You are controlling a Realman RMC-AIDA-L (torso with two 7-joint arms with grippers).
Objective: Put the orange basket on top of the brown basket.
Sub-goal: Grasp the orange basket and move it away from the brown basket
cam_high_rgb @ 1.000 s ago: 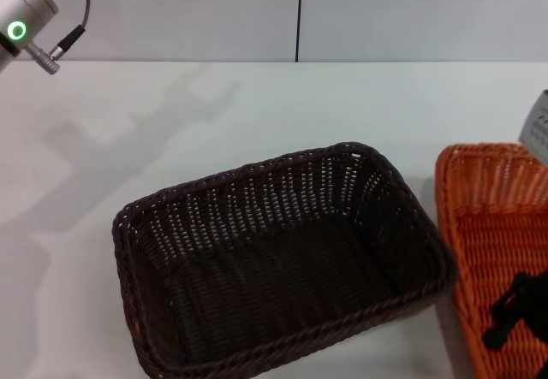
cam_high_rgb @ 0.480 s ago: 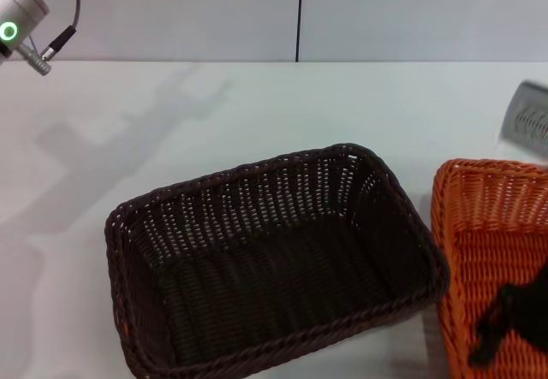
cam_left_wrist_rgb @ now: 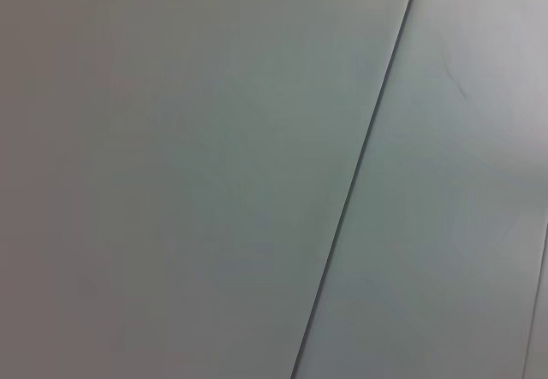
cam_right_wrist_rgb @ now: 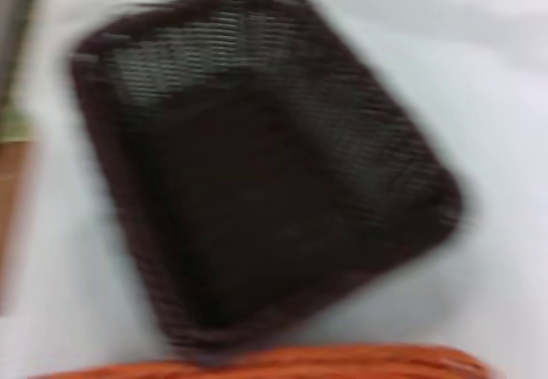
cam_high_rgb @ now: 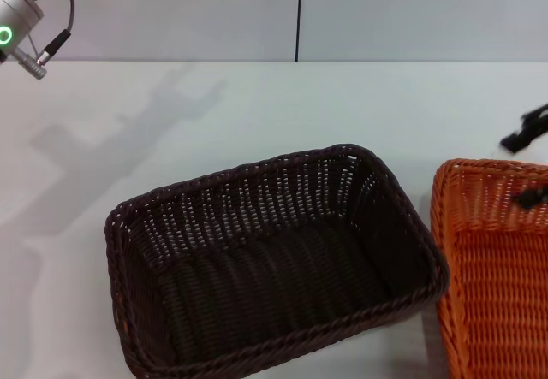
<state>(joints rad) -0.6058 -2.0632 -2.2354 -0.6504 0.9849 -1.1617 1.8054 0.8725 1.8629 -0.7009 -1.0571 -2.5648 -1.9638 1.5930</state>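
The brown basket (cam_high_rgb: 274, 268) sits open side up on the white table, in the middle of the head view. The orange basket (cam_high_rgb: 501, 276) lies right beside it on the right, cut off by the picture's edge; the two rims are close or touching. My right gripper (cam_high_rgb: 527, 167) is at the far right edge, above the orange basket's far rim, with two black fingertips (cam_high_rgb: 524, 135) apart and nothing between them. The right wrist view looks down on the brown basket (cam_right_wrist_rgb: 257, 199), with the orange basket's rim (cam_right_wrist_rgb: 282, 364) at its edge. Only my left arm's wrist (cam_high_rgb: 17, 20) shows, raised at the far left.
The white table (cam_high_rgb: 257, 105) stretches behind and left of the baskets up to a grey wall with a dark vertical seam (cam_high_rgb: 299, 15). The left wrist view shows only that wall and its seam (cam_left_wrist_rgb: 360, 165).
The right gripper has risen out of the orange basket and moved back toward its far rim. The orange basket shifted slightly, then stayed put. The left arm drifted a little to the left.
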